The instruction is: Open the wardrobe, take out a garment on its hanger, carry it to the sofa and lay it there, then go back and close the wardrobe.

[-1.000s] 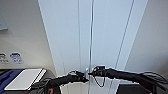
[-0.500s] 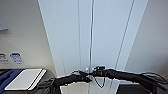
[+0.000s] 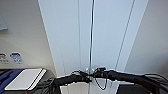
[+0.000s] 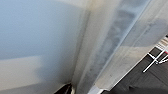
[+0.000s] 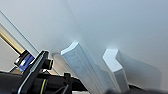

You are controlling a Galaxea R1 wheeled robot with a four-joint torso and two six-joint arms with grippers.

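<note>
You are facing the wardrobe (image 3: 75, 37) head-on: its two plain white doors fill the centre of the head view from top to bottom, with the dark middle seam running down just right of centre. Pale wall flanks it on both sides. In the lower left of the frame a flat white panel (image 3: 23, 79) lies on a dark surface, with a blue item beside it and two small blue-printed labels (image 3: 15, 57) on the wall above. Both of your arms reach in from the bottom corners and meet at the seam: the left end effector (image 3: 87, 78) and the right end effector (image 3: 96, 73) sit close together at the small white handles (image 5: 82, 67), which the right wrist view shows as two raised white blocks side by side on the door face. You cannot tell from these views how wide either end effector stands. A loose dark cable (image 3: 100, 85) hangs under the right arm.
</note>
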